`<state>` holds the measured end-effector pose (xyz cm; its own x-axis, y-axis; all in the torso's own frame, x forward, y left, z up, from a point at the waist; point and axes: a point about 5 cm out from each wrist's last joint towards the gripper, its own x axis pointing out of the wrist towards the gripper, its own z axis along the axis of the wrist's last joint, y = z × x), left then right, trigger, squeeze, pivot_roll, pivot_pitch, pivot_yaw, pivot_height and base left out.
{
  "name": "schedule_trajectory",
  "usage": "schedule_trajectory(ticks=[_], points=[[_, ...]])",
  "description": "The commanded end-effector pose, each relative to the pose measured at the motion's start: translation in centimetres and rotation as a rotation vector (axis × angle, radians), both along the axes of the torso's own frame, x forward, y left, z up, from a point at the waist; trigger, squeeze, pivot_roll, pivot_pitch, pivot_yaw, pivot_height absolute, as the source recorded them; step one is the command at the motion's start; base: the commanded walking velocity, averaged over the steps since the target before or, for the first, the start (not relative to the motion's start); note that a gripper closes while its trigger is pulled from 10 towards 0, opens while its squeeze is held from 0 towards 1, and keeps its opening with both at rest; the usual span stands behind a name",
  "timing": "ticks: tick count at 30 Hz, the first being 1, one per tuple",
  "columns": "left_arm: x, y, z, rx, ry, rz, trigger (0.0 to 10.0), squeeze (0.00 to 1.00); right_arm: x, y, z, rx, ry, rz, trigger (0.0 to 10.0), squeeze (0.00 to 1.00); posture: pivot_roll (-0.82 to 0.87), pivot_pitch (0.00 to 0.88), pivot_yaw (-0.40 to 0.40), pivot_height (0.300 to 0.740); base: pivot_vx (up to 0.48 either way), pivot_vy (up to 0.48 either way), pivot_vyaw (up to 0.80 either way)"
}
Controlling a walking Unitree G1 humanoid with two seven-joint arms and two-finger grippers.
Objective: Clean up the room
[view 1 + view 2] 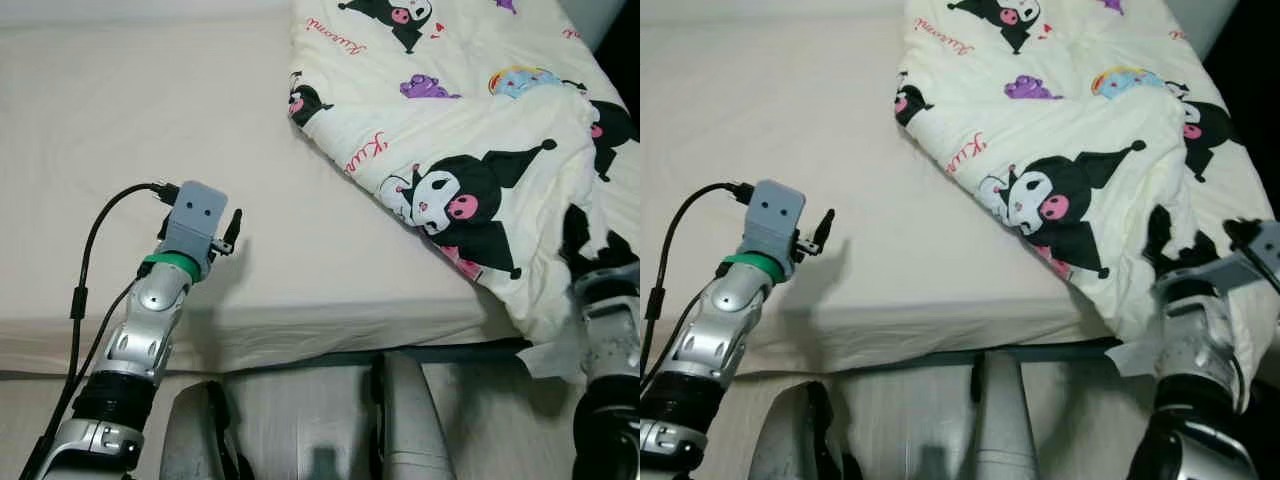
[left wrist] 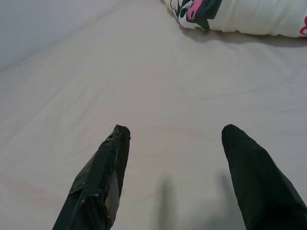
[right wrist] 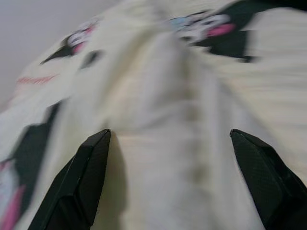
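A cream blanket (image 1: 470, 110) printed with black-and-pink cartoon figures lies bunched on the right half of the bed, one corner hanging over the front edge. My right gripper (image 1: 1198, 240) is at that hanging corner. In the right wrist view it (image 3: 170, 136) is open, with a blurred blanket fold (image 3: 182, 96) between and beyond its fingers. My left gripper (image 1: 235, 225) is raised over the bare sheet (image 1: 150, 130) near the bed's front left. It stands open (image 2: 175, 132) with nothing between its fingers, well left of the blanket's edge (image 2: 240, 19).
The mattress front edge (image 1: 300, 335) runs across in front of me, with pale floor below it. My own legs (image 1: 400, 420) show at the bottom. A dark gap (image 1: 625, 40) lies beyond the bed's right side.
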<state>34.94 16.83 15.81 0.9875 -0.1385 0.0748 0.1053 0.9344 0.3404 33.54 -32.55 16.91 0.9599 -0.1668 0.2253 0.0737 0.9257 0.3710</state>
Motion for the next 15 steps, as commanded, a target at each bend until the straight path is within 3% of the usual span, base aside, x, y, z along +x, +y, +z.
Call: schedule_trajectory(ticks=[1, 6, 8, 11, 12, 13, 14, 15], points=[[-0.4, 0.4, -0.8, 0.011, 0.03, 0.017, 10.0, 0.0, 0.2, 0.7, -0.7, -0.004, 0.028, 0.043, 10.0, 0.0, -0.12, 0.175, 0.157, 0.54, 0.0, 0.0, 0.0], [-0.4, 0.4, -0.8, 0.01, 0.031, 0.017, 10.0, 0.0, 0.7, 1.6, -0.5, -0.025, 0.027, 0.091, 10.0, 0.0, -0.11, 0.177, 0.153, 0.54, 0.0, 0.0, 0.0], [-0.4, 0.4, -0.8, 0.009, 0.03, 0.017, 10.0, 0.0, 1.3, 2.7, -0.9, -0.021, 0.06, 0.13, 10.0, 0.0, -0.11, 0.177, 0.151, 0.54, 0.0, 0.0, 0.0], [-0.4, 0.4, -0.7, 0.008, 0.029, 0.017, 10.0, 0.0, 1.6, 3.0, -1.4, -0.016, 0.097, 0.131, 10.0, 0.0, -0.11, 0.177, 0.149, 0.54, 0.0, 0.0, 0.0], [-0.5, 0.4, -0.7, 0.008, 0.028, 0.019, 10.0, 0.0, 1.7, 3.3, -2.0, -0.016, 0.146, 0.12, 9.1, 0.0, -0.11, 0.177, 0.145, 0.54, 0.0, 0.0, 0.0], [-0.5, 0.4, -0.7, 0.007, 0.027, 0.021, 10.0, 0.0, 1.8, 3.6, -2.4, -0.018, 0.176, 0.114, 3.8, 0.0, -0.11, 0.177, 0.144, 0.54, 0.0, 0.0, 0.0], [-0.5, 0.4, -0.7, 0.007, 0.027, 0.021, 10.0, 0.0, 1.8, 3.6, -2.4, -0.018, 0.176, 0.114, 3.8, 0.0, -0.11, 0.177, 0.144, 0.54, 0.0, 0.0, 0.0], [-0.5, 0.4, -0.7, 0.006, 0.027, 0.023, 10.0, 0.0, 1.9, 3.9, -2.6, -0.021, 0.186, 0.117, 0.0, 0.0, -0.11, 0.178, 0.142, 0.54, 0.0, 0.0, 0.0]])
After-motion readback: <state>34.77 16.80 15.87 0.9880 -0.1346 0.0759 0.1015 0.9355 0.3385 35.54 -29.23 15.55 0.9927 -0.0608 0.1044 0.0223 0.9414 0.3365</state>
